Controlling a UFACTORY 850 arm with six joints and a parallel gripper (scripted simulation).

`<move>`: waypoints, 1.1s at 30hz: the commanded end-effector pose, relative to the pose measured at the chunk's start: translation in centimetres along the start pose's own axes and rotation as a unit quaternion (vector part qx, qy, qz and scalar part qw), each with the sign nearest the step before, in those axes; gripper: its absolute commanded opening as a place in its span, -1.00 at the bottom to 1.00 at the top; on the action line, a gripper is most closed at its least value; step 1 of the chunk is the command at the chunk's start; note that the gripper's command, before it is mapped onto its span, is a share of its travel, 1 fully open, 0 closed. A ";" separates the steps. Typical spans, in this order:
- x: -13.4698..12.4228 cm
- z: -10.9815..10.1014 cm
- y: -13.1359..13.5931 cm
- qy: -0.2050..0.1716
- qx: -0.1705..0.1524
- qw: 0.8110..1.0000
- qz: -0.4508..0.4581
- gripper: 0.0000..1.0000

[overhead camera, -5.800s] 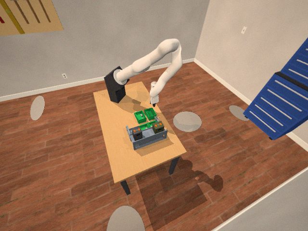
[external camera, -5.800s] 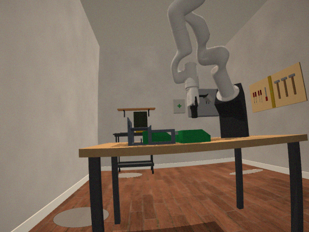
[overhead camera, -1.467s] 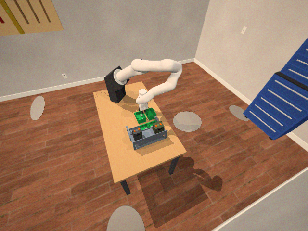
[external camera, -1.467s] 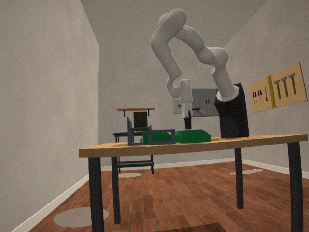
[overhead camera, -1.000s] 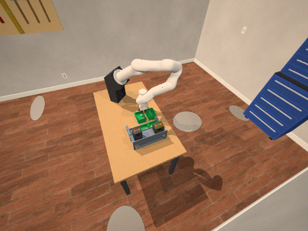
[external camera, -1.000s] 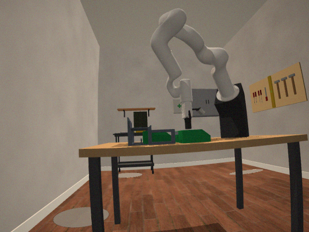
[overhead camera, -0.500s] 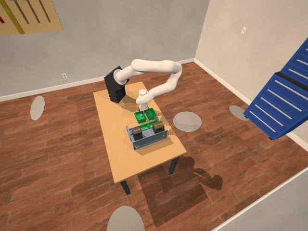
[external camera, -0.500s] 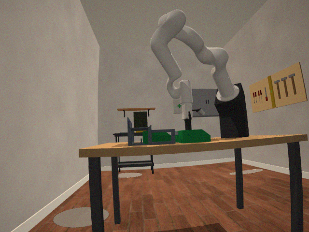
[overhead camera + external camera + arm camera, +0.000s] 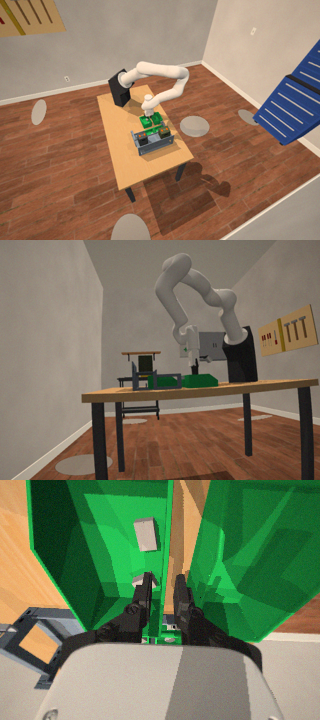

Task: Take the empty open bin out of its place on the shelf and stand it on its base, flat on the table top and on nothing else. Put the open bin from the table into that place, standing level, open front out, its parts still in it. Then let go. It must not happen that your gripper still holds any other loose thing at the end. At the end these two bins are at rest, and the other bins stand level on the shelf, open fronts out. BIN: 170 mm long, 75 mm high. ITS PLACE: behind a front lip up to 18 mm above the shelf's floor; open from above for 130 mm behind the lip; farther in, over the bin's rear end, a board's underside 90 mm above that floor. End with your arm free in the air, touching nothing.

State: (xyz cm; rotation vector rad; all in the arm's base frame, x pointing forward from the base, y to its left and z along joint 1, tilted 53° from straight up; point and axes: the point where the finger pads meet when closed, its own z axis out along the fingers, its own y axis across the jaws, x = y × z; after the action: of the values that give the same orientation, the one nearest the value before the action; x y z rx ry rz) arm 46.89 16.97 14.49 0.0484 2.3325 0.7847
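Observation:
Two green open bins stand side by side on the table in front of the grey shelf. In the wrist view, the left bin holds two small grey parts; the right bin looks empty. My gripper points down over the left bin's right side wall. One finger is inside that bin and the other is in the gap between the bins. The fingers stand a little apart and do not press on the wall. The gripper also shows in the top view and in the exterior view.
The shelf holds two dark bins on its upper level and green bins lower down. The arm's black base stands at the table's far end. The shelf frame is close to the bins.

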 end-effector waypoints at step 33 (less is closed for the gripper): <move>0.0 1.7 0.0 0.000 0.000 1.000 0.000 -0.49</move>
State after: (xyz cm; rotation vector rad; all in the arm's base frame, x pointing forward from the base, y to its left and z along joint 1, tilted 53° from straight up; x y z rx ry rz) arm 47.91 17.85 13.48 0.0484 2.3324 0.7847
